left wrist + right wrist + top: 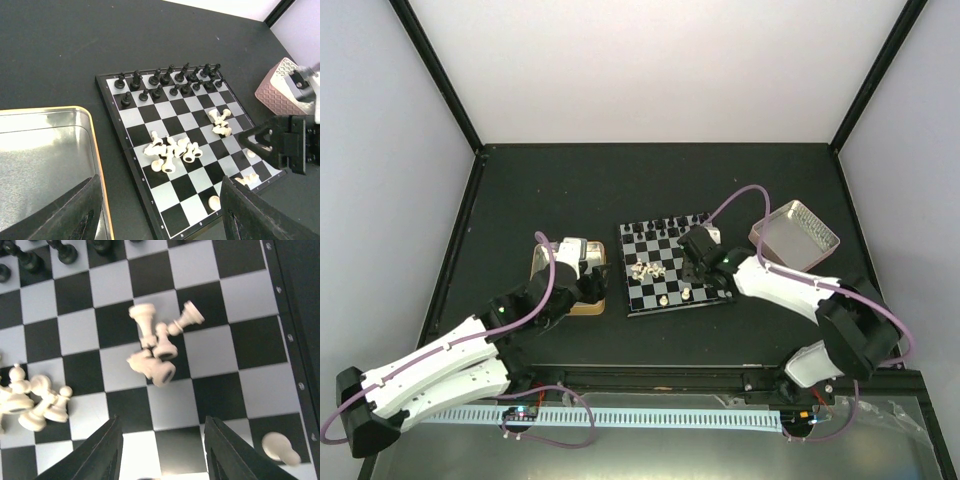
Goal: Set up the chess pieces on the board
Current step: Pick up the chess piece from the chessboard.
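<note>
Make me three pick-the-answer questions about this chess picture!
1. Where is the gold-rimmed tray?
A) beside the board, on the left arm's side
B) on top of the board
C) under the board

2. What colour are the pieces standing in rows at the board's far edge?
A) cream
B) black
C) red

3. How are the cream pieces?
A) standing in rows
B) jumbled in heaps mid-board
C) gone from the board

Answers: 1 A, the tray lies next to the board; 2 B, the black pieces fill two rows; 3 B, they lie tumbled together.
</note>
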`<state>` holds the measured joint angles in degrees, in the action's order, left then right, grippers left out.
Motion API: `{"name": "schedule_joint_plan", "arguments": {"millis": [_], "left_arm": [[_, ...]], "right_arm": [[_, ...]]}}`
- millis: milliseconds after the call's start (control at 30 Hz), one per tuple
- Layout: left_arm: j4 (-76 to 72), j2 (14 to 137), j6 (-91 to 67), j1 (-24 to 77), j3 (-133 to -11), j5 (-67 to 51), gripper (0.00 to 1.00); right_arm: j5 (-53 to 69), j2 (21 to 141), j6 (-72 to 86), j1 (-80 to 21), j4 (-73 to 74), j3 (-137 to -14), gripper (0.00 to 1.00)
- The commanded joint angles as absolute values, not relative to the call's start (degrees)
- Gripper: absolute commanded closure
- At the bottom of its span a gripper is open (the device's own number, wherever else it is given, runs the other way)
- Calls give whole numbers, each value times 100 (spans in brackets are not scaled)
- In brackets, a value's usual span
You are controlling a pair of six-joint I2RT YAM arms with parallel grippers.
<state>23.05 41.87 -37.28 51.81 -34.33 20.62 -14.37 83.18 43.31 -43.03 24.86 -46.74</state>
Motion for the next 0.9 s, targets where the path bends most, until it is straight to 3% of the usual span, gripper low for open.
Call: {"name": "schedule_joint_plan", "arguments": {"millis": [0,367,867], "left_arm": [[2146,4176,-3819,5150,-3424,1926,34],[2094,4199,-3850,5133,-3340,1789,34],[2034,4324,-3851,5109,-3314,1703,34]], "right_arm": [[-1645,8635,4181,-4288,2460,-5098,54],[-1220,9309,3586,-4035,2253,-5450,65],[-828,9769,2976,-3945,2260,-5722,65]]}}
